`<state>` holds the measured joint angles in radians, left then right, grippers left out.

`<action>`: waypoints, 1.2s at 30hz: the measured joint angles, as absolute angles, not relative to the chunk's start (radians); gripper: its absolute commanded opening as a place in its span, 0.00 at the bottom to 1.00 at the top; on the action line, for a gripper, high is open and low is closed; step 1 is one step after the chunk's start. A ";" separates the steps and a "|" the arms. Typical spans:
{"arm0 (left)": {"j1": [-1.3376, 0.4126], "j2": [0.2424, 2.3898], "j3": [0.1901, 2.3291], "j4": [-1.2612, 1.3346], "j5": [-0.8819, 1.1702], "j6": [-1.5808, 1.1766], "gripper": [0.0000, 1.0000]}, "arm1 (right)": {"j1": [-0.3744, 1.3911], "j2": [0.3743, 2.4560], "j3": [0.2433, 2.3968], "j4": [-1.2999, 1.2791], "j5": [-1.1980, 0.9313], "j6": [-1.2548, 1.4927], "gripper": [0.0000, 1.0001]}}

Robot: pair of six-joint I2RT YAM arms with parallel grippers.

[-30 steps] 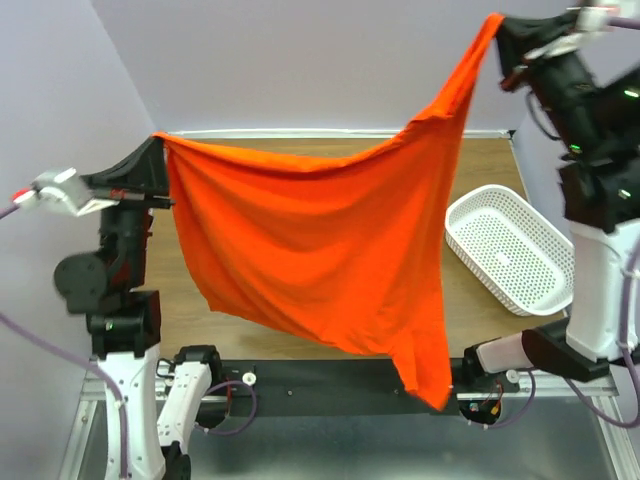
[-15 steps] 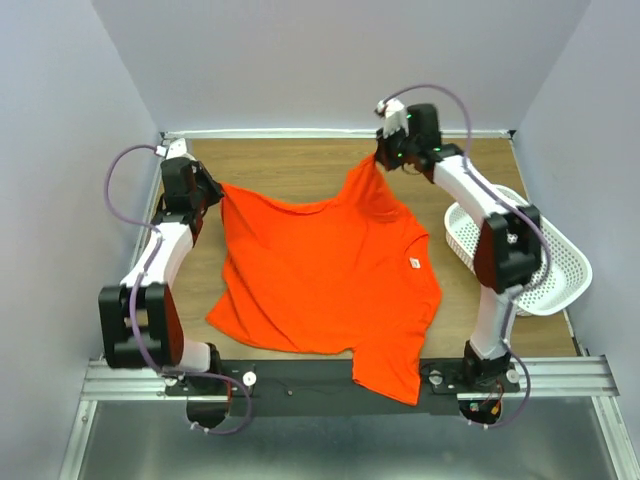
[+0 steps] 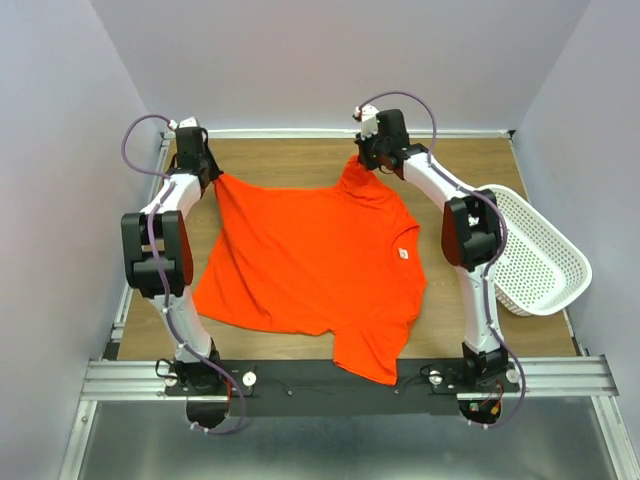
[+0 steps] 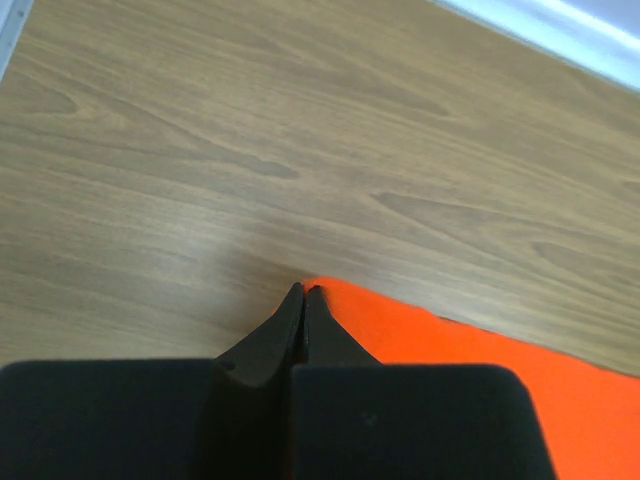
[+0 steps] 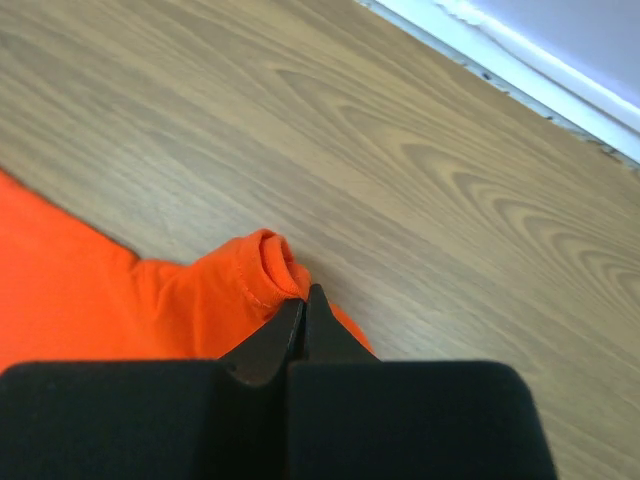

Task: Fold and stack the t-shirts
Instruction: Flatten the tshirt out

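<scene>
The bright orange t-shirt [image 3: 310, 260] lies spread open and mostly flat on the wooden table [image 3: 280, 160], covering its middle. It is plain, with a small white label [image 3: 403, 253] showing near its right edge. Its two far corners taper to points. The left one is pinched between the closed fingers of the left gripper [image 3: 213, 178] near the table's far-left corner. The right one, rolled into a small hemmed fold, is pinched by the right gripper [image 3: 358, 165] near the far edge. Shallow wrinkles run between the two corners. At the near right, a lobe of cloth hangs over the table's near edge.
</scene>
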<state>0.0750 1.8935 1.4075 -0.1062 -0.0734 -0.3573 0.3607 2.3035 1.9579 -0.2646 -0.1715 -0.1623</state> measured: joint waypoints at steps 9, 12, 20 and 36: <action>0.079 2.048 1.545 -0.211 -0.099 -0.310 0.00 | 0.353 2.243 1.912 -0.257 -0.109 -0.230 0.01; 0.082 2.074 1.607 -0.230 -0.104 -0.298 0.00 | 0.352 2.188 1.898 -0.256 -0.107 -0.246 0.00; 0.094 2.181 1.738 -0.272 -0.103 -0.282 0.00 | 0.352 2.043 1.872 -0.239 -0.083 -0.272 0.01; 0.094 2.301 1.922 -0.332 0.071 -0.220 0.00 | 0.327 1.919 1.622 -0.224 -0.035 -0.290 0.01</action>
<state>0.0944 2.3013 1.9224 -0.3317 0.0711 -0.2203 0.3271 1.9186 1.6218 -0.2237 -0.0349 -0.2897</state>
